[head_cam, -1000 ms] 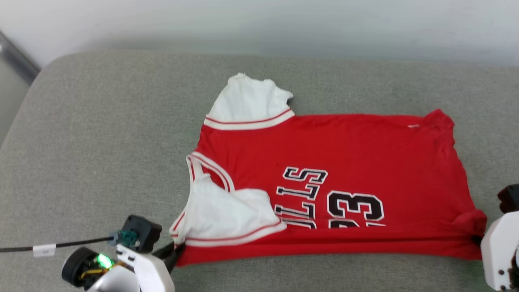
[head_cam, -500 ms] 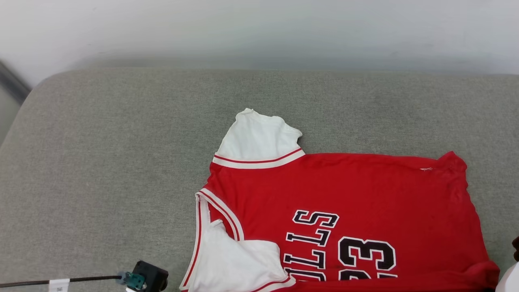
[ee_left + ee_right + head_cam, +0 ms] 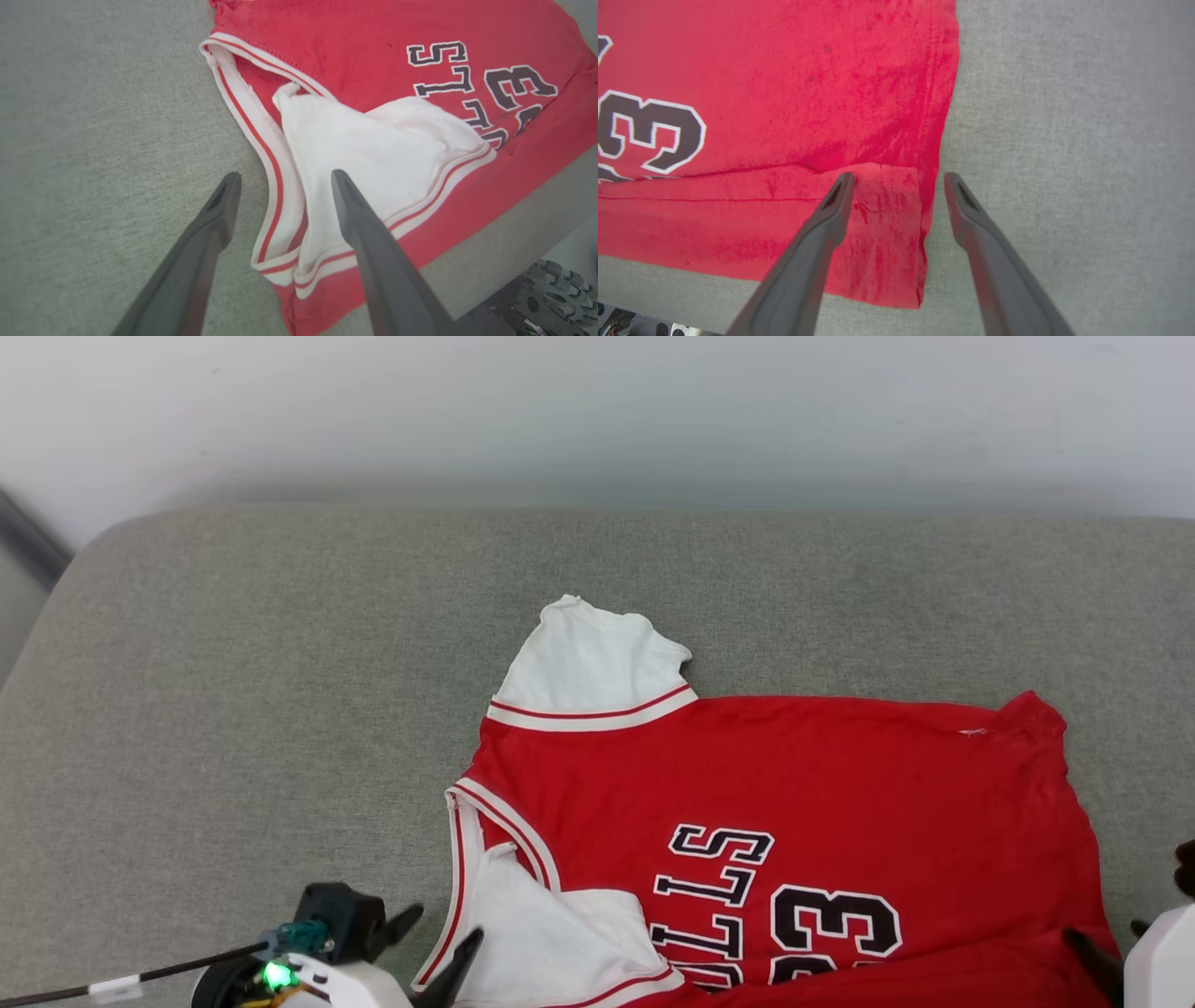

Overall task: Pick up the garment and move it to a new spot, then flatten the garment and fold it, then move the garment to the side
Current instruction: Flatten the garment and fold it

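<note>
L pincer [image 3: 285, 177] released, empty, fingers astride neck trim [image 3: 261, 135] of garment [image 3: 794, 775]. R pincer [image 3: 900, 177] released too, empty: one finger over red hem corner, other over grey padded surface [image 3: 233, 709]. Garment lies flat on it w/ near edge folded over, one white sleeve [image 3: 364, 149] tucked onto chest.

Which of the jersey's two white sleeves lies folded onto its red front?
The near sleeve, beside the left gripper: it is folded inward onto the jersey, reaching the lettering. The far sleeve lies spread out on the grey cushion.
</note>
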### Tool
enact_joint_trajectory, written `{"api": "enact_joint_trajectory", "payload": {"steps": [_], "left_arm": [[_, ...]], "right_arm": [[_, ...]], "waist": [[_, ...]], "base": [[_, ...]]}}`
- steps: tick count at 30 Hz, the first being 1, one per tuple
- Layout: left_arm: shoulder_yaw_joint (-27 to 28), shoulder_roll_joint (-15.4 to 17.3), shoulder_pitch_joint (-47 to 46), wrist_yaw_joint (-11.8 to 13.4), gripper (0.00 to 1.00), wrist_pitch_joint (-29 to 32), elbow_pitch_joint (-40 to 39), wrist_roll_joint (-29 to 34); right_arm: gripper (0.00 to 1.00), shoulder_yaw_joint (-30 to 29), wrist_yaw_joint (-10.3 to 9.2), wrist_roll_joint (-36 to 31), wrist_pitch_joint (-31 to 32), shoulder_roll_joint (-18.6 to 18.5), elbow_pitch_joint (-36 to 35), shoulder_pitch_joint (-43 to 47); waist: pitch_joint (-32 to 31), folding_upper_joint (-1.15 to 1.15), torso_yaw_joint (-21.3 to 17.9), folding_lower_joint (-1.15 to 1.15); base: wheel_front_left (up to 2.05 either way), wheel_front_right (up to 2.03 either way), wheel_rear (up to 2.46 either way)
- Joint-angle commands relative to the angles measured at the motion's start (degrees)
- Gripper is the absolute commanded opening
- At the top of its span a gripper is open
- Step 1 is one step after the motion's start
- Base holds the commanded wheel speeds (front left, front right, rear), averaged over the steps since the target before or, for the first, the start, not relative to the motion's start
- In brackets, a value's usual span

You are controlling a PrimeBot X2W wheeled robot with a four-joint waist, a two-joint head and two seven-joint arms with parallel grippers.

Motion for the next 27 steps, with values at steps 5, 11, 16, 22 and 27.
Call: {"api": "enact_joint_trajectory", "payload": {"steps": [5, 11, 16, 22, 27], "left_arm": [[3.86, -1.86, -1.96, 0.96, 1.00, -8.46, -0.59, 1.80], [8.65, -3.73, -2.75, 3.67, 1.00, -18.63, -0.24, 6.29], [15.69, -7.85, -0.70, 4.75, 1.00, -20.06, -2.16, 8.52], [24.00, -12.31, 2.06, 1.33, 1.00, -20.06, -3.66, 13.60], [27.23, -12.78, 0.22, -2.79, 1.00, -20.03, -2.17, 15.46]], "right_arm": [[1.00, -1.54, -0.04, -0.05, -6.39, -0.06, -3.03, -2.77], [1.00, -2.46, -0.04, -1.57, -17.93, 2.29, -7.06, -5.26], [1.00, -3.00, -0.04, -5.08, -28.43, 5.58, -9.84, -4.95], [1.00, -4.76, -0.03, -7.61, -38.62, 11.95, -11.19, -4.14], [1.00, -4.53, -0.03, -8.87, -43.22, 16.19, -11.50, -5.28]], "waist": [[-1.42, 0.00, 0.04, 0.00], [-2.19, 0.00, -0.39, 0.00], [-2.14, 0.00, -0.78, 0.00], [-0.94, 0.00, -1.88, 0.00], [1.51, 0.00, -3.70, 0.00]], "base": [[0.00, 0.00, 0.00], [0.00, 0.00, 0.00], [0.00, 0.00, 0.00], [0.00, 0.00, 0.00], [0.00, 0.00, 0.00]]}}
